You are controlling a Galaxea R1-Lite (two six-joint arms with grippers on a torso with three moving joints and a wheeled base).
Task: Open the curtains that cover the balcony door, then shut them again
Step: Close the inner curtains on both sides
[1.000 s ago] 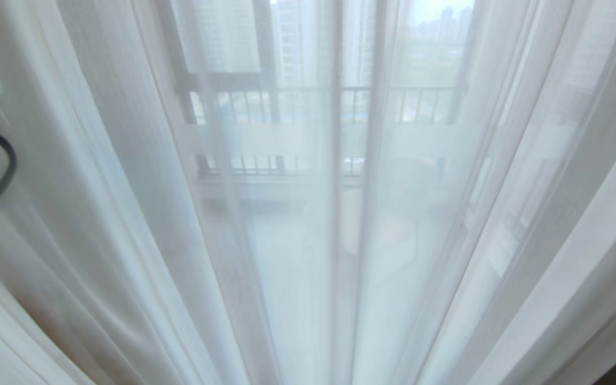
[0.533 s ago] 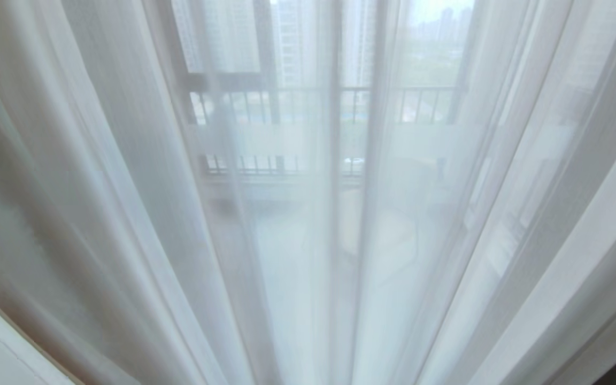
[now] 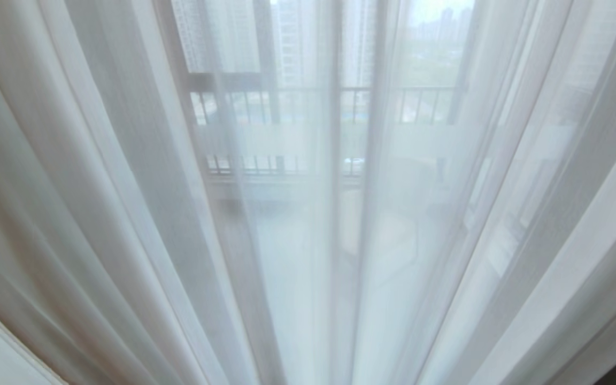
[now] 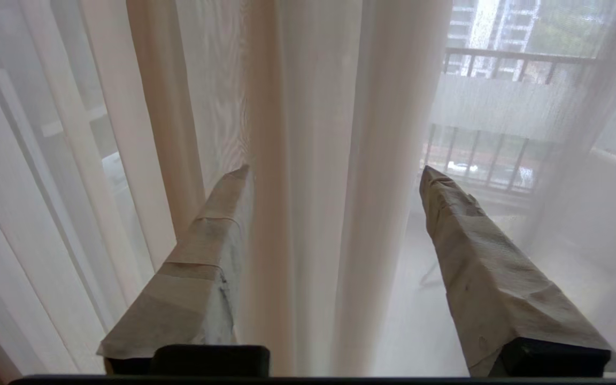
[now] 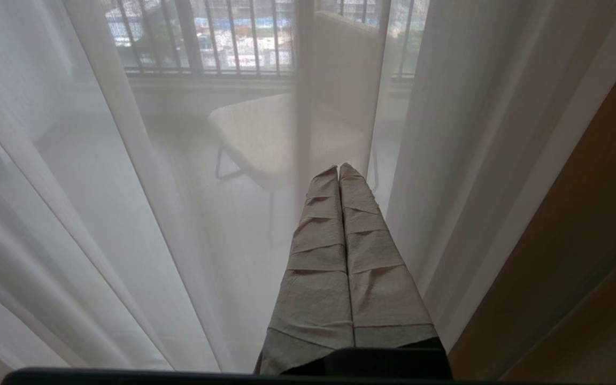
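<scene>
The sheer white curtains (image 3: 126, 203) hang drawn across the whole head view, and neither gripper shows there. Through them the balcony door (image 3: 233, 224) shows dimly, with its dark frame and frosted band. In the left wrist view my left gripper (image 4: 335, 170) is open, its taped fingers (image 4: 206, 251) wide apart. A bunch of curtain folds (image 4: 308, 214) hangs between them, close against one finger and clear of the other. In the right wrist view my right gripper (image 5: 338, 168) is shut on nothing and faces the sheer curtains (image 5: 126, 214).
A balcony railing (image 3: 420, 104) and tower blocks show beyond the glass. A pale chair (image 5: 265, 139) stands on the balcony behind the sheer. A brown wooden surface (image 5: 597, 240) lies beside the right gripper. Thicker pale fabric (image 3: 580, 278) hangs at the right edge.
A second ago my left arm and its black cable showed at the head view's left edge; it has left that view. The folds on the left have swung and resettled.
</scene>
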